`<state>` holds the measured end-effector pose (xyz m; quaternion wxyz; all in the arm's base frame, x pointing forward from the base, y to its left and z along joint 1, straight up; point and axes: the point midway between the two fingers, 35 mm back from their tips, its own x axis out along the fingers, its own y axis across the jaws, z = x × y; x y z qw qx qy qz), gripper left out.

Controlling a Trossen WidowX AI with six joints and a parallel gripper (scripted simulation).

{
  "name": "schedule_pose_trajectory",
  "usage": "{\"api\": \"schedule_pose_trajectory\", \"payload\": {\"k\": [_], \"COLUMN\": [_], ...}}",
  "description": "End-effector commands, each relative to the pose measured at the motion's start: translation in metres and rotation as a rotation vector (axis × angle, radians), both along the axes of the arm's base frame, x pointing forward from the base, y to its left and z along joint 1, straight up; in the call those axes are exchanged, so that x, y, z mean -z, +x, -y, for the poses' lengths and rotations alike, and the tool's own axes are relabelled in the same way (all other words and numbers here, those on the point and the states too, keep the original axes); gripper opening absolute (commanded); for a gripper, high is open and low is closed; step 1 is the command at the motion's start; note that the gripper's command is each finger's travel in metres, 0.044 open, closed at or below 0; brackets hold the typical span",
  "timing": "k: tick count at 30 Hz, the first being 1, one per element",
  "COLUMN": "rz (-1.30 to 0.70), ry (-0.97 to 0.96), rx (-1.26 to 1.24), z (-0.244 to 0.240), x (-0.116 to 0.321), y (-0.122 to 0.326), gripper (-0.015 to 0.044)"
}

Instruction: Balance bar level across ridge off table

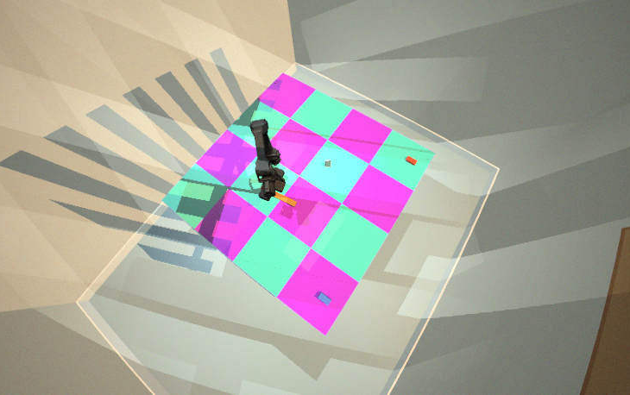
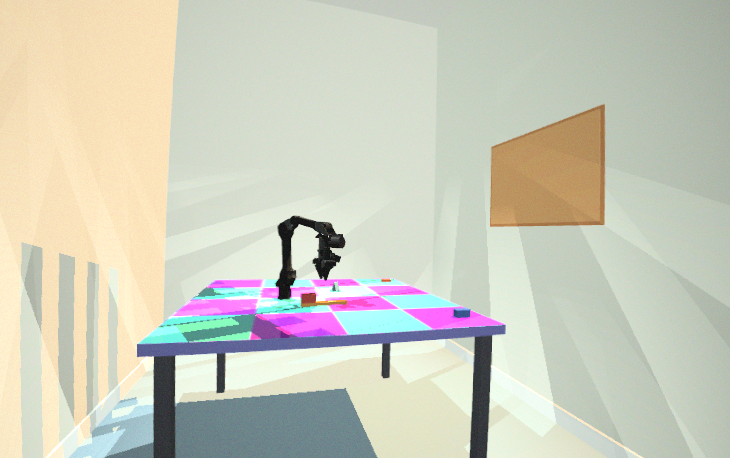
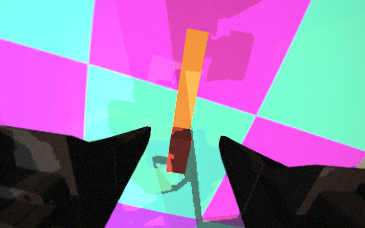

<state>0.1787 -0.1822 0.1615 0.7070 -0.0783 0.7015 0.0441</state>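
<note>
The orange bar (image 1: pixel 286 199) (image 2: pixel 332 303) (image 3: pixel 189 85) lies flat on the checkered table. A red block (image 2: pixel 308 298) (image 3: pixel 180 151) sits at its end nearer the arm; the arm hides that end in the top view. The ridge, a small pale grey wedge (image 1: pixel 327 163) (image 2: pixel 335 287), stands apart from the bar with nothing on it; it is out of the wrist view. My gripper (image 2: pixel 325 277) (image 3: pixel 185 135) is open and empty, pointing down above the bar. In the wrist view the bar's red end shows between and just below the fingertips.
A small orange-red block (image 1: pixel 411 159) (image 2: pixel 386 280) lies near one far corner of the table (image 2: pixel 322 341). A blue block (image 1: pixel 324 297) (image 2: pixel 461 312) lies near another corner. A brown board (image 2: pixel 550 176) is on the wall, away from the arm.
</note>
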Motion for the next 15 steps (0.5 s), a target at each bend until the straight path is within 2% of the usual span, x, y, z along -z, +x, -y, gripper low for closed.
{"api": "schedule_pose_trajectory", "payload": {"k": [1, 6, 15], "rz": [0.008, 0.008, 0.008], "ry": [0.028, 0.028, 0.028], "rx": [0.033, 0.033, 0.033], "z": [0.003, 0.004, 0.006], "x": [0.002, 0.009, 0.066], "y": [0.001, 0.002, 0.005], "gripper": [0.0315, 0.0315, 0.0315]}}
